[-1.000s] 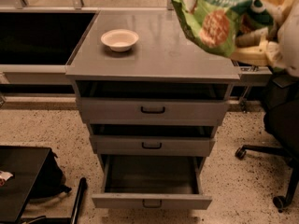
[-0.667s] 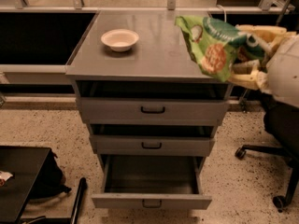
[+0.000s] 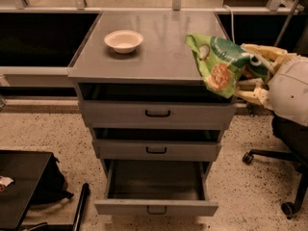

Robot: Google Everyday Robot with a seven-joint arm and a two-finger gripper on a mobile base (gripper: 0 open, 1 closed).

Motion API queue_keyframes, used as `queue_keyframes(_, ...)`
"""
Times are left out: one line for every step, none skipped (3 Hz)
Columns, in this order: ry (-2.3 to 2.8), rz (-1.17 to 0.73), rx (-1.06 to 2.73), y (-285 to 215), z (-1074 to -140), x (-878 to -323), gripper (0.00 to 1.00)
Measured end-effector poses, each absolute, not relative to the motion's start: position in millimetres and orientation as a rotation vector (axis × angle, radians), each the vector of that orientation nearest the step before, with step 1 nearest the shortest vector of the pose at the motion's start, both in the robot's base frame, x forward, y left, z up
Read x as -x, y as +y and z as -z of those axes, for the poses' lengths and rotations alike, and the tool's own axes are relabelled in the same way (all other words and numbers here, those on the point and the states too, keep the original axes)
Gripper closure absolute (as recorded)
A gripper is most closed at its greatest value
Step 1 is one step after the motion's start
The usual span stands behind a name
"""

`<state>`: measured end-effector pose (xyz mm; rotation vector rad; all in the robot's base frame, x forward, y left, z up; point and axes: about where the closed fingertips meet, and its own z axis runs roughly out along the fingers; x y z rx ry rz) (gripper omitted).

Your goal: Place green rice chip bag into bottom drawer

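The bottom drawer stands open at lower centre. Right of middle, the gripper is clamped on the bag over the tabletop's right edge. The bag looks light, crinkly and slippery, so an edge pinch suits it. The bowl sits beyond, upper left.

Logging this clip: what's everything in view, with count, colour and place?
green rice chip bag: one, bright green, held over the cabinet top's right edge
bottom drawer: one, grey, lowest, pulled out furthest
upper drawers: two, grey, partly open, above the bottom drawer
cabinet: one, grey, centre
white bowl: one, white, on the cabinet top, left of the bag
office chair: one, black wheeled base, right, on the floor
black surface: one, black, lower left corner
gripper: one, cream, right side, jaws shut on the bag
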<state>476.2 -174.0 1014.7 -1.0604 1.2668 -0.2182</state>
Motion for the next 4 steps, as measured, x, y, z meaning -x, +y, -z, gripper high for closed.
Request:
queue_keyframes(1.296,0.200,1.036,-177.9,-990.2,-481.7,1.00)
queue_keyframes(1.335,0.178,0.999,-183.2,-954.5,-489.3,1.00)
queue_keyframes(1.394,0.170,0.982,-185.8,-881.8,-502.0,1.00)
queue_keyframes(1.394,0.169,0.982,-185.4,-882.2,-502.0,1.00)
